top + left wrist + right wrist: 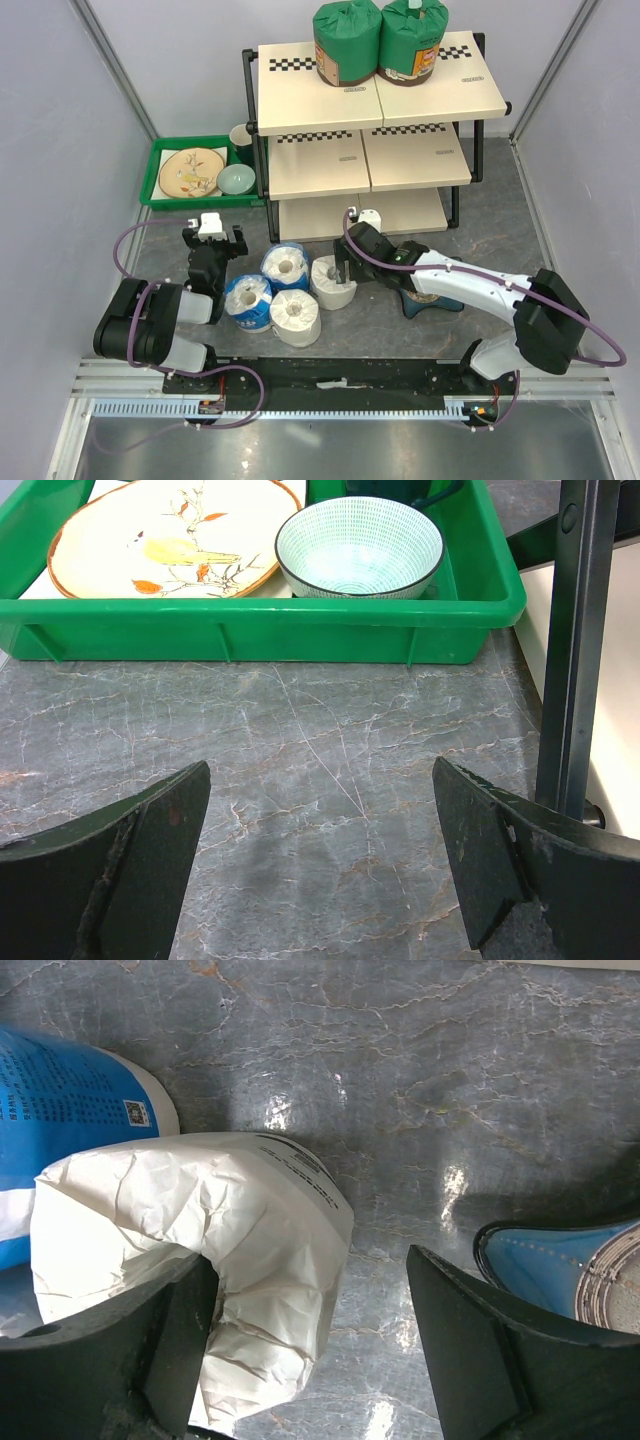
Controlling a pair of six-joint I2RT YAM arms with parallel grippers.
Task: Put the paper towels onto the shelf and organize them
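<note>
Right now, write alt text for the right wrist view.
The right hand, fingers spread, has a white paper towel roll partly between them on the grey marbled table; a blue-and-white roll sits left, a blue dish right.

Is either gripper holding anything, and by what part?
Nothing yet. The right gripper is open astride the white roll, one finger at its crumpled end, the other clear of its side. The left gripper is open, empty.

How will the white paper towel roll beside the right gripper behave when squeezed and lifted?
The white roll probably dents under a squeeze: its wrap looks crinkled and soft. It seems light for its bulk, being paper around a hollow core. Standing on end, it should not roll, though a push may tip it.
</note>
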